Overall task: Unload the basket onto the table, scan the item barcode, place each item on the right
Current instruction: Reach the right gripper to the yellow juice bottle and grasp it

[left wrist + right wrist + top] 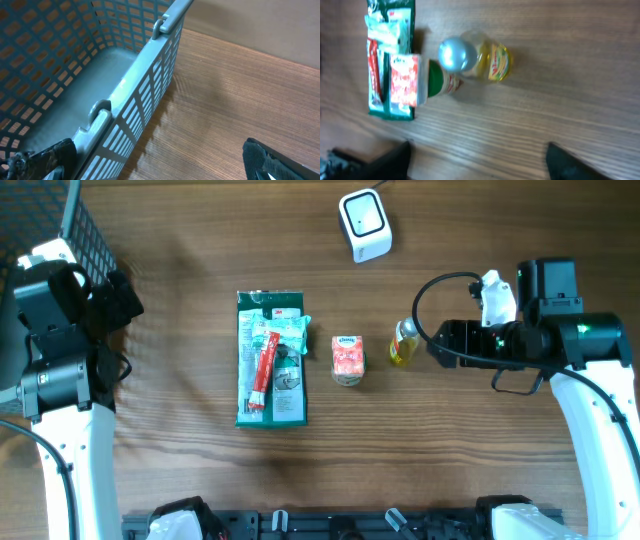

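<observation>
The white barcode scanner (pixel 364 223) stands at the back of the table. In a row at mid-table lie a green packet (pixel 269 372) with a red stick on it, a small orange carton (pixel 347 360) and a yellow bottle (pixel 404 343). My right gripper (pixel 437 343) is just right of the bottle, open and empty. In the right wrist view the bottle (pixel 487 60) with its silver cap lies ahead of the right gripper (pixel 477 160), clear of both fingers. My left gripper (pixel 160 160) hangs open and empty over the basket's edge at the far left.
A grey mesh basket (pixel 60 220) fills the back left corner, and its rim (pixel 135 75) runs between the left fingers. A green-lidded jar (pixel 437 80) lies under the carton (pixel 405 80), beside the green packet (pixel 387 55).
</observation>
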Robot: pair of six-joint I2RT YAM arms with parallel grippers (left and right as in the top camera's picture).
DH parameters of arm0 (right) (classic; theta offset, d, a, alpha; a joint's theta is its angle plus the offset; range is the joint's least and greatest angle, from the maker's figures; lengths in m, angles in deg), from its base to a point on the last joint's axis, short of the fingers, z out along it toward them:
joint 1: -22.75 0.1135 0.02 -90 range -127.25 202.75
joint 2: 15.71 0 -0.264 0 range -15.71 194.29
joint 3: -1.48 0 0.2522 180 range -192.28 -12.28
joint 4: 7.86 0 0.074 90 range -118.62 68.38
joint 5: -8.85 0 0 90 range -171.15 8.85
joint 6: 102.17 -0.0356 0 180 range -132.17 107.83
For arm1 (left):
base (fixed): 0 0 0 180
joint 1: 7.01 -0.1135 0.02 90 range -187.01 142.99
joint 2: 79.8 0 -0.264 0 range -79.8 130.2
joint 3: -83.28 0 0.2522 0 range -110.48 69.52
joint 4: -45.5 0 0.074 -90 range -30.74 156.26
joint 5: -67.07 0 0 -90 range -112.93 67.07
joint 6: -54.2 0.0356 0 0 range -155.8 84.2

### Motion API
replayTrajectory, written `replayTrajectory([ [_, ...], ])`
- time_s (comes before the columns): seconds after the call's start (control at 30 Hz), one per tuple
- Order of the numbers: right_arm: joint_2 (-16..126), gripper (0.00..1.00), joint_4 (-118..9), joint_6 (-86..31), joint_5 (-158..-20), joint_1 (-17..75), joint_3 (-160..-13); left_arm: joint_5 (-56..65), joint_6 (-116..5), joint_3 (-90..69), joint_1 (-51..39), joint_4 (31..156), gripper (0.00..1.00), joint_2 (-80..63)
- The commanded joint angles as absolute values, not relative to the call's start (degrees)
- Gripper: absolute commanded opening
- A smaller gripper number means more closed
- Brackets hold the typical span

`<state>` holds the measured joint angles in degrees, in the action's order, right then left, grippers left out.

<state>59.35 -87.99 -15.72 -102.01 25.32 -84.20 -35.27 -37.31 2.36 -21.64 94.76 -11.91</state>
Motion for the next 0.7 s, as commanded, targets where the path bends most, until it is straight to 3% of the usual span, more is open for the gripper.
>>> replayTrajectory([
  [0.0, 59.9, 0.76, -85.7, -19.3, -95.3, 28.0, -84.0, -32.4, -39.6, 5.3, -21.9, 98.1, 1.0, -9.6],
  [0.27, 62.5, 0.83, -79.6, -29.6, -77.5, 41.2, -84.0, -32.4, -39.6, 5.3, -21.9, 98.1, 1.0, -9.6],
  [0.67, 76.6, 0.85, -71.7, -30.3, -77.7, 43.4, -84.0, -32.4, -39.6, 5.3, -21.9, 98.1, 1.0, -9.6],
])
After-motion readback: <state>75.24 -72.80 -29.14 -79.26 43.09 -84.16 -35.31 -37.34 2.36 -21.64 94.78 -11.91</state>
